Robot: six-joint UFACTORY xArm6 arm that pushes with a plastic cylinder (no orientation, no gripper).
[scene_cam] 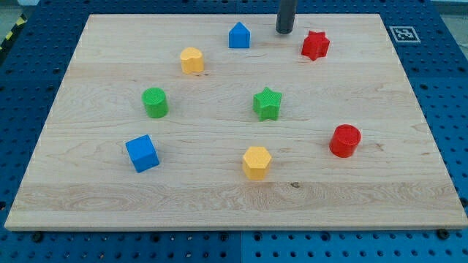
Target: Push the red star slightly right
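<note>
The red star point(315, 45) lies near the view's top, right of centre, on the wooden board point(219, 197). My tip point(284, 31) is a dark rod end standing just left of the red star and slightly above it in the view, with a small gap between them. The blue house-shaped block point(239, 36) sits to the left of my tip.
A yellow heart point(191, 60) is at upper left, a green cylinder point(155, 102) at left, a blue cube point(142, 153) at lower left, a green star point(268, 104) at centre, a yellow hexagon point(257, 161) at lower centre and a red cylinder point(344, 141) at right.
</note>
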